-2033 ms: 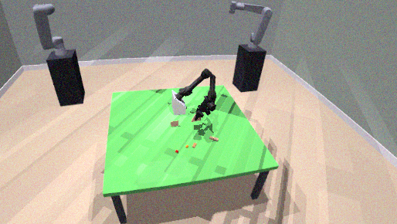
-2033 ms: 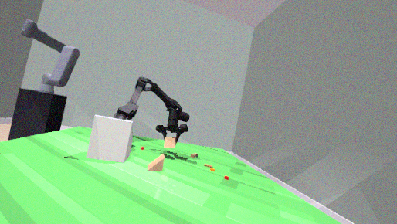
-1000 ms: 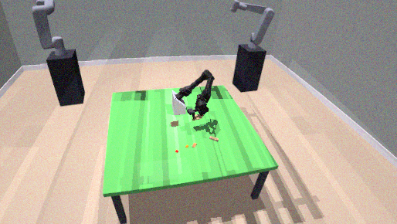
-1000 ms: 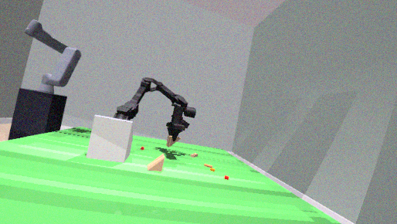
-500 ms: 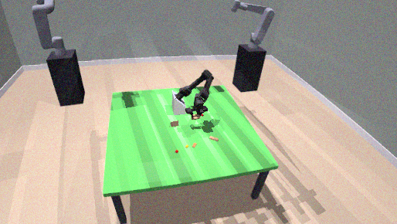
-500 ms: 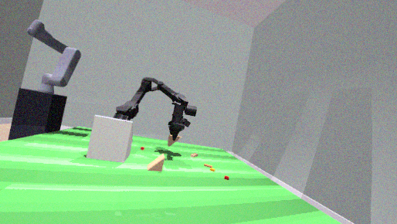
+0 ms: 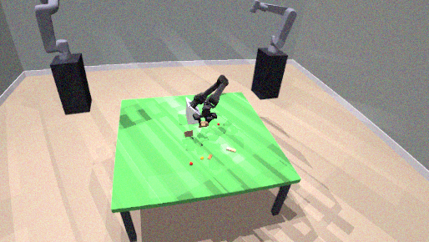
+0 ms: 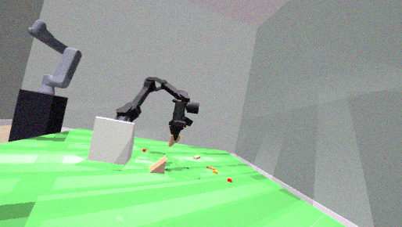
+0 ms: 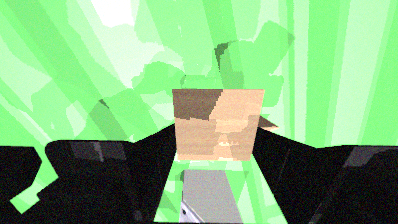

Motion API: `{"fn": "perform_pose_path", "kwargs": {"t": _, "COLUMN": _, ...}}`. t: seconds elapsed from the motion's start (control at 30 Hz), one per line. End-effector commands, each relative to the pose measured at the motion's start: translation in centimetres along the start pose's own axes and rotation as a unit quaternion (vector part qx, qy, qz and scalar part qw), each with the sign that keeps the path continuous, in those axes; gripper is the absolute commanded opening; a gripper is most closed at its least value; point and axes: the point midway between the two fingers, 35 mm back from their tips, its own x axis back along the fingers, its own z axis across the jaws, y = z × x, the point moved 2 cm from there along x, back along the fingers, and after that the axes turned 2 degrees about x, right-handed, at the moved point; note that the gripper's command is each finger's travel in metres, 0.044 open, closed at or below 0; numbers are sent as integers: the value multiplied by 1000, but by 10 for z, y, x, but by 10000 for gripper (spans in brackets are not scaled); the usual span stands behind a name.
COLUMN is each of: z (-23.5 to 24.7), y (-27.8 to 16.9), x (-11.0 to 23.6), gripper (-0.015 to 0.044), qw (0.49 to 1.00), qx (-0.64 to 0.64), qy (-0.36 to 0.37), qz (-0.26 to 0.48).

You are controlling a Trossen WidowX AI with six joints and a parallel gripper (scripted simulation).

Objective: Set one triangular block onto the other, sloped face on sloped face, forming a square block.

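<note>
My pincer is clenched on one wedge, gripping it by its two flat sides, and holds it in the air above the green table. In the wrist view the wedge shows a broad tan face between my dark fingers. The other wedge rests on the table, apart from mine, near the grey box. Small red and orange bits lie scattered further along the table.
</note>
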Motion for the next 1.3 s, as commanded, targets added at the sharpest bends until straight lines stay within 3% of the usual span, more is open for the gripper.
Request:
{"fn": "perform_pose_path", "kwargs": {"t": 0.0, "z": -15, "y": -8, "x": 4, "gripper": 0, "qw": 1000, "qx": -4, "qy": -5, "qz": 2}}
{"fn": "perform_pose_path", "kwargs": {"t": 0.67, "z": -83, "y": -71, "x": 19, "gripper": 0, "qw": 1000, "qx": -12, "qy": 0, "qz": 10}}
{"fn": "perform_pose_path", "kwargs": {"t": 1.27, "z": -113, "y": -141, "x": 23, "gripper": 0, "qw": 999, "qx": -6, "qy": 40, "qz": 4}}
